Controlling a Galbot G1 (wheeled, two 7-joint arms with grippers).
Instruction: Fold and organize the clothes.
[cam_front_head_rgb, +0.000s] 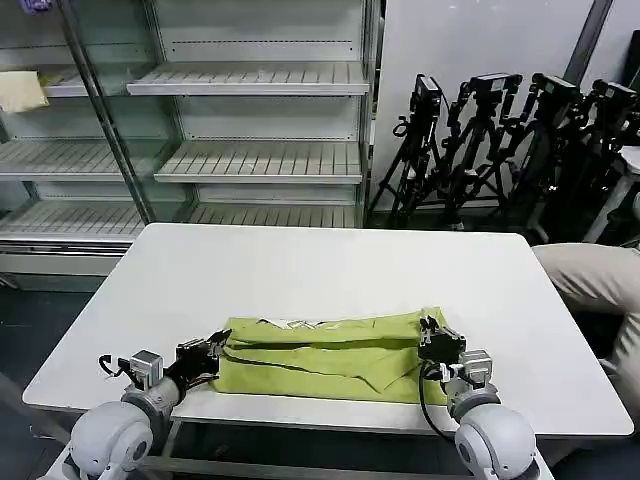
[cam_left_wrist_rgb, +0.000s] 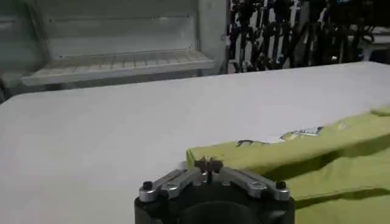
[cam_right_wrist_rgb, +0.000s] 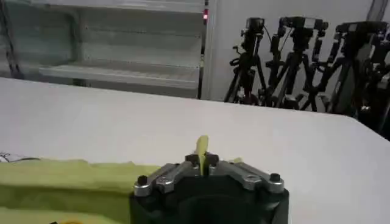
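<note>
The lime yellow-green T-shirt (cam_front_head_rgb: 320, 355) lies folded into a long band near the front edge of the white table (cam_front_head_rgb: 320, 270), with a strip of white print showing along its far edge (cam_front_head_rgb: 300, 324). My left gripper (cam_front_head_rgb: 213, 350) is shut on the shirt's left end, and the left wrist view shows the same pinch (cam_left_wrist_rgb: 209, 163) on the green cloth (cam_left_wrist_rgb: 317, 152). At the right end, my right gripper (cam_front_head_rgb: 433, 340) is shut on the fabric. A thin fold of the shirt (cam_right_wrist_rgb: 202, 146) sticks up between the fingers of the right gripper (cam_right_wrist_rgb: 202, 159).
Empty wire shelves (cam_front_head_rgb: 250, 160) stand behind the table. A cluster of black tripods (cam_front_head_rgb: 500, 140) is at the back right. A person's beige-clad leg (cam_front_head_rgb: 590, 285) is at the table's right edge. A pale cloth (cam_front_head_rgb: 20, 90) lies on a far-left shelf.
</note>
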